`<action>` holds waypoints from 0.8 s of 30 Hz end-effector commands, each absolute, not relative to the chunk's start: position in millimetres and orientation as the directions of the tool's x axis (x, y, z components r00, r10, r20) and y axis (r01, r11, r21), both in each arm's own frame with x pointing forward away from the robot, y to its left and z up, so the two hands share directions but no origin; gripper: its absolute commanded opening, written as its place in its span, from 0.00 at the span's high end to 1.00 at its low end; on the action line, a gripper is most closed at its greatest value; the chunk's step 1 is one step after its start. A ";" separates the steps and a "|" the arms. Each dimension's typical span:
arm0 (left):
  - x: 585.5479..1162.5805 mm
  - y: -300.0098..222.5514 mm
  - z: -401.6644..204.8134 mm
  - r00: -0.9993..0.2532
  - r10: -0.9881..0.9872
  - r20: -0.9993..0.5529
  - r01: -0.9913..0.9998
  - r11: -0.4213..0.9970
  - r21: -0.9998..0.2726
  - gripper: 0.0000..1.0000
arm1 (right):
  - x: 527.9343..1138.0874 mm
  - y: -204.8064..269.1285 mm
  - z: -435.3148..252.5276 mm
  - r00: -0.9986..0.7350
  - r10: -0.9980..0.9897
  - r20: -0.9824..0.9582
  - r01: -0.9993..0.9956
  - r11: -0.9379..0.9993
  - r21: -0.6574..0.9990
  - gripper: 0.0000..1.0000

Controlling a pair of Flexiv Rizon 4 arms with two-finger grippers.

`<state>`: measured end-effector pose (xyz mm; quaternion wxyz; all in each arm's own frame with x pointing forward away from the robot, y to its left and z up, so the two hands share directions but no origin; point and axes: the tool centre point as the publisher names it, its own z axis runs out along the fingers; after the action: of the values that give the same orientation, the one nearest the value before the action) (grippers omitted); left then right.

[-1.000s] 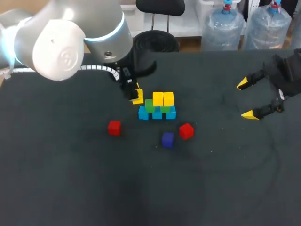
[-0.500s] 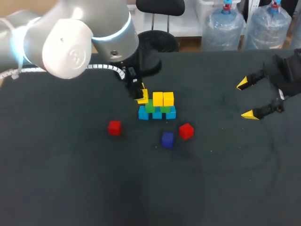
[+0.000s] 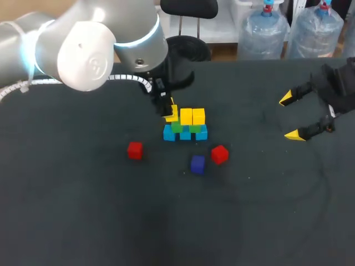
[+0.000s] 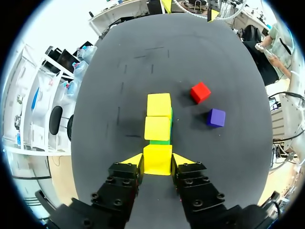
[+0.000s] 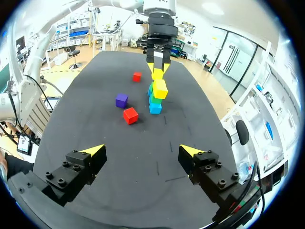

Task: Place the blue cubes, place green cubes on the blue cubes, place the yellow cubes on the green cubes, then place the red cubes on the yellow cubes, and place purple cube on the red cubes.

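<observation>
A row of blue cubes sits mid-table with green cubes on them and two yellow cubes on top. My left gripper is shut on a third yellow cube, held at the left end of the stack, just above the green layer and in line with the other yellow cubes. Two red cubes and a purple cube lie loose in front of the stack. My right gripper hangs open and empty far to the right.
The dark table is bare around the cubes, with wide free room in front and between the stack and my right arm. The left arm's big elbow looms over the back left.
My left gripper has carried the yellow cube rightward, up to the left end of the stack. The right arm and loose cubes have not moved.
</observation>
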<state>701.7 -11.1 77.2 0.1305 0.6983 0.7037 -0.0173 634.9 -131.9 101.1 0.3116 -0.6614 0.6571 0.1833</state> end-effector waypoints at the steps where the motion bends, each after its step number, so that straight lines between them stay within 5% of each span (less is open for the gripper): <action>1: 705.6 -14.0 76.5 0.012 0.979 -0.203 0.989 0.019 0.150 1.00 | 636.1 -131.5 100.0 0.070 -0.753 -0.654 -0.984 0.057 -0.171 0.00; 24: 707.1 -18.5 71.6 0.031 0.982 -0.185 0.990 -0.004 0.144 1.00 | 636.1 -131.5 100.0 0.070 -0.753 -0.654 -0.984 0.057 -0.171 0.00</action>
<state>703.6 -16.7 71.7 0.1210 0.7073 0.6964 -0.0150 634.9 -131.9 101.1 0.3116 -0.6614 0.6571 0.1833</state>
